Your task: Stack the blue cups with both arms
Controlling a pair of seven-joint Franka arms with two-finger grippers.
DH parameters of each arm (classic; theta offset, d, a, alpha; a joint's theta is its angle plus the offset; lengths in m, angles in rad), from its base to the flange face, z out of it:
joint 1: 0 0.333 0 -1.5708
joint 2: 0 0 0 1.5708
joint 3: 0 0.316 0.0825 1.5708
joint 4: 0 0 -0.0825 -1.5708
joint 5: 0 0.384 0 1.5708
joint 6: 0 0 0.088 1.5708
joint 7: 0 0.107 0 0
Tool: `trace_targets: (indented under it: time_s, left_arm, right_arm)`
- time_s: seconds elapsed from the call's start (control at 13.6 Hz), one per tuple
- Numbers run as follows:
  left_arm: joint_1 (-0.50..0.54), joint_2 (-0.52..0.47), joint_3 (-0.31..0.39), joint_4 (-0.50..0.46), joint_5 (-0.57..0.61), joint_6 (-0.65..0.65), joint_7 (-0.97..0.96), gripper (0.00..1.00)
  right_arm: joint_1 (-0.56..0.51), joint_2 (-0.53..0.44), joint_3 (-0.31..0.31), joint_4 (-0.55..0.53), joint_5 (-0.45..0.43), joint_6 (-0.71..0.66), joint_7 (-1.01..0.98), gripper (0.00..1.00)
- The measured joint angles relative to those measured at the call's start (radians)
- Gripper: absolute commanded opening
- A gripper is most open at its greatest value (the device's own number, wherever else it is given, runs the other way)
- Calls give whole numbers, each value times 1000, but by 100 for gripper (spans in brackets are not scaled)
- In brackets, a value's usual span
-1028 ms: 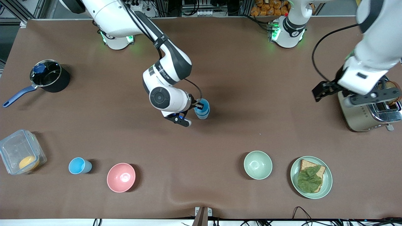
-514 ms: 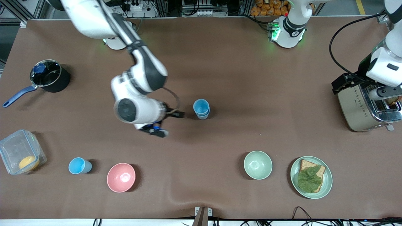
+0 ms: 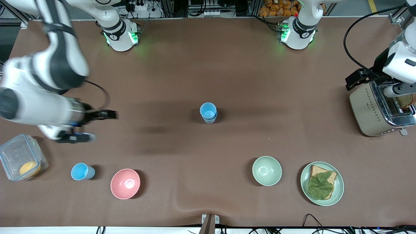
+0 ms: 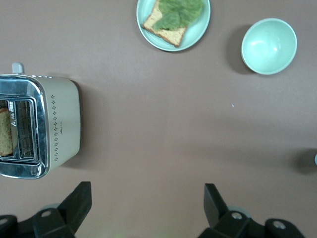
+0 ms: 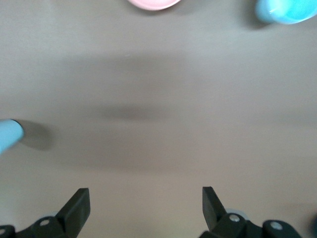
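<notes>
Two blue cups [image 3: 208, 112] stand nested, one in the other, in the middle of the table. They also show at the edge of the right wrist view [image 5: 9, 135]. A third sky-blue cup [image 3: 82, 171] stands beside the pink bowl [image 3: 125, 183], nearer to the front camera, and shows in the right wrist view [image 5: 290, 10]. My right gripper [image 3: 97, 126] is open and empty in the air toward the right arm's end of the table, well clear of the stack [image 5: 143, 208]. My left gripper [image 3: 370, 83] is open and empty above the toaster's edge [image 4: 146, 206].
A toaster [image 3: 373, 112] with bread stands at the left arm's end. A pale green bowl [image 3: 266, 170] and a plate with bread and lettuce [image 3: 322, 183] lie near the front. A clear box [image 3: 21, 157] stands under the right arm.
My right gripper has let go of the stacked cups and swung away toward the right arm's end of the table. My left gripper has drawn back over the toaster.
</notes>
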Motion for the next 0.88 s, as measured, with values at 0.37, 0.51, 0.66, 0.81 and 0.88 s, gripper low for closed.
trace_targets:
  time_s: [0.37, 0.51, 0.66, 0.81, 0.88]
  left_arm:
    - [-10, -20, -7, 1, -11, -30, 6, 100]
    - [-13, -28, -7, 1, -11, -34, 12, 100]
    - [-16, -29, -9, 1, -11, -37, 18, 100]
    - [-21, -30, -16, 1, -12, -40, 19, 100]
    - [-23, -30, -19, 1, -12, -40, 19, 100]
  right_arm:
    - [-48, -203, -117, -110, -59, -6, -123, 100]
    - [-48, -244, -136, -137, -73, -7, -122, 100]
    - [-48, -253, -148, -141, -84, -23, -107, 100]
    - [-48, -259, -146, -134, -106, -57, -76, 100]
    - [-47, -265, -145, -125, -108, -80, -70, 100]
